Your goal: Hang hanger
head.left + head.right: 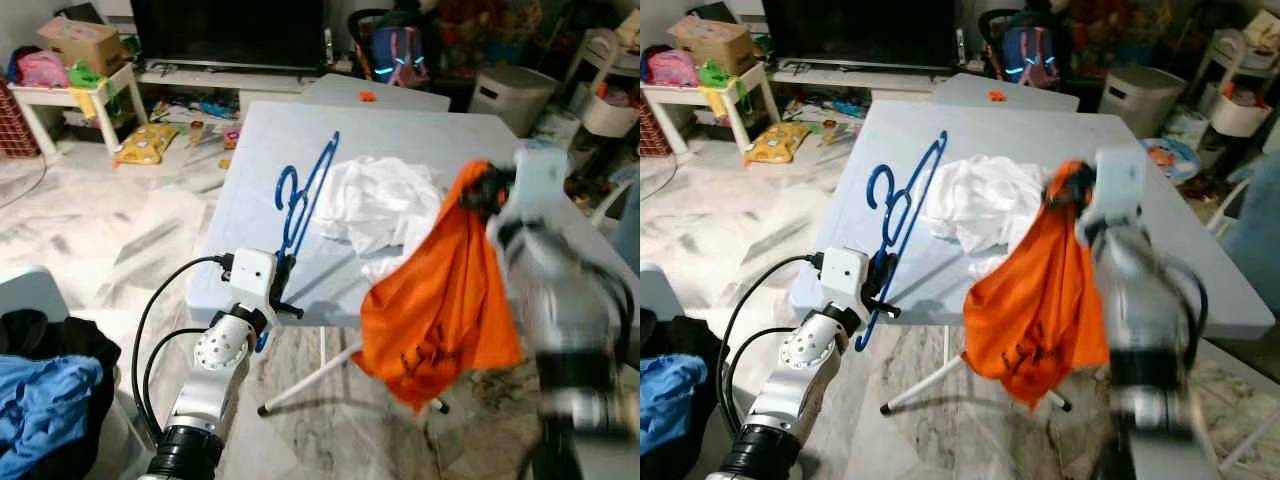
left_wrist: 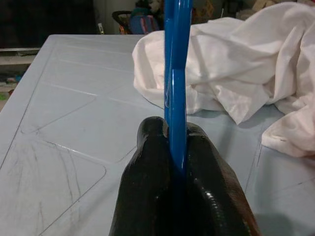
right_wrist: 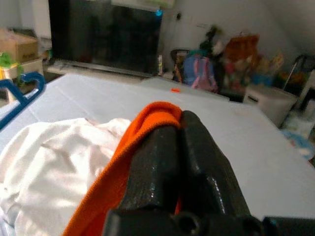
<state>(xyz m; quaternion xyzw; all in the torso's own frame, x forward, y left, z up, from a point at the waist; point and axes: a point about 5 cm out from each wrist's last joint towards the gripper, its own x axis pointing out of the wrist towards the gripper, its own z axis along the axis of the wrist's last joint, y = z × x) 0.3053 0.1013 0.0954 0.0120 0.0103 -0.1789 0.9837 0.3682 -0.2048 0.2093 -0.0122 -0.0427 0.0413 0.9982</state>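
A blue plastic hanger (image 1: 303, 195) is held up over the near left part of the light grey table (image 1: 400, 135), its hook toward the far side. My left gripper (image 1: 278, 290) is shut on the hanger's near end (image 2: 176, 113) at the table's front edge. My right gripper (image 1: 482, 190) is shut on an orange shirt (image 1: 440, 300), holding it up so that it hangs over the table's front edge. In the right wrist view the orange cloth (image 3: 147, 123) is pinched between the black fingers (image 3: 197, 162). A crumpled white garment (image 1: 385, 205) lies on the table between the hanger and the orange shirt.
A second grey table (image 1: 375, 95) stands behind this one, with a TV stand (image 1: 230, 75) and toys on the floor (image 1: 150, 140) beyond. A chair with blue and black clothes (image 1: 45, 390) sits at the near left. A white bin (image 1: 510, 95) stands at the far right.
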